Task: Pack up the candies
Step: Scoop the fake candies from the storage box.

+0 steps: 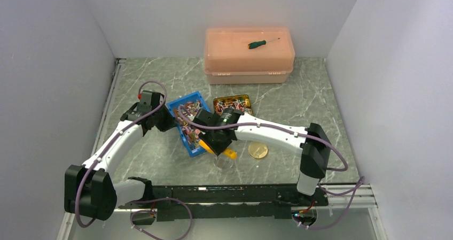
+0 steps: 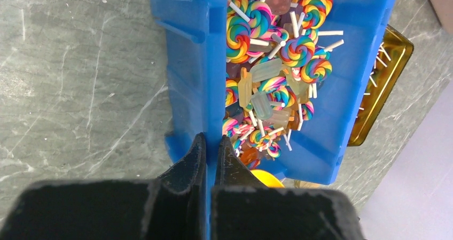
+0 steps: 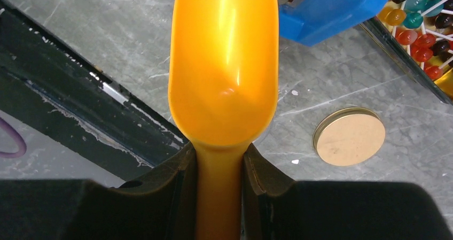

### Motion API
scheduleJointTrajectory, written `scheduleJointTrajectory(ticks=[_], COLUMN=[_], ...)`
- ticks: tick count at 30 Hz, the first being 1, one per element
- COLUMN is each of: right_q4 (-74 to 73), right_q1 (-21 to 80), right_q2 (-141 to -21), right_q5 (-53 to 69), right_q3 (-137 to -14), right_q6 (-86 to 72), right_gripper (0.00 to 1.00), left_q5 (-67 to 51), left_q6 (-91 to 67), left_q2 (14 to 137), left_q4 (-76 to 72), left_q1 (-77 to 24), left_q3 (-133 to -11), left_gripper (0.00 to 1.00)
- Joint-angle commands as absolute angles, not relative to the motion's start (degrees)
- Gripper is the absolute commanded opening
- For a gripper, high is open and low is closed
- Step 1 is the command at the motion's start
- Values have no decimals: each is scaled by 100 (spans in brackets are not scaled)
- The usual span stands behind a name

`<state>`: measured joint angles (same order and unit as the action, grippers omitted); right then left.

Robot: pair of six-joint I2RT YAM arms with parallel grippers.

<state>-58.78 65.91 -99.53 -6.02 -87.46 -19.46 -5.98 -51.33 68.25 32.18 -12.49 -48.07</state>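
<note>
The candies [image 2: 267, 63] are swirl lollipops and small see-through ice-pop-shaped sweets heaped in a blue bin [image 2: 347, 63]. In the top view the bin [image 1: 187, 102] sits mid-table with the candies [image 1: 188, 129] inside. My left gripper [image 2: 210, 138] is shut on the bin's left wall, and it shows at the bin's left side in the top view [image 1: 163, 120]. My right gripper [image 3: 220, 148] is shut on the handle of an orange scoop [image 3: 224, 63]. The scoop's bowl shows no candy. In the top view the right gripper [image 1: 218, 139] holds the scoop [image 1: 228, 153] just off the bin's near end.
A gold tin [image 1: 233, 104] of ball lollipops stands right of the bin, also in the right wrist view [image 3: 422, 34]. A round gold lid [image 1: 258, 150] lies near the scoop. A clear round item [image 1: 223, 162] sits under the scoop. A peach lidded box [image 1: 249, 58] carries a green-handled screwdriver [image 1: 257, 44].
</note>
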Motion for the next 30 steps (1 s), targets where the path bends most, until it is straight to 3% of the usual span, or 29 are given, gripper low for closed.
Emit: scheduleJointTrajectory(ticks=[1, 19, 30], right_q4=[-6167, -6592, -5707], right_q1=[6486, 5972, 5854], right_q2=[-10218, -11630, -11877], right_q5=[-482, -271, -656], right_q3=[-9245, -10716, -10844], right_q6=[-1889, -1661, -1854], right_gripper=[0, 0, 0], left_q5=[-741, -1271, -1607], left_q6=[-5406, -5142, -4869], left_q2=[6552, 6358, 6346], left_q4=[2942, 2454, 2429], left_q1=[-1248, -1248, -1257], left_q3=[-4669, -4246, -4087], left_gripper=[0, 0, 0])
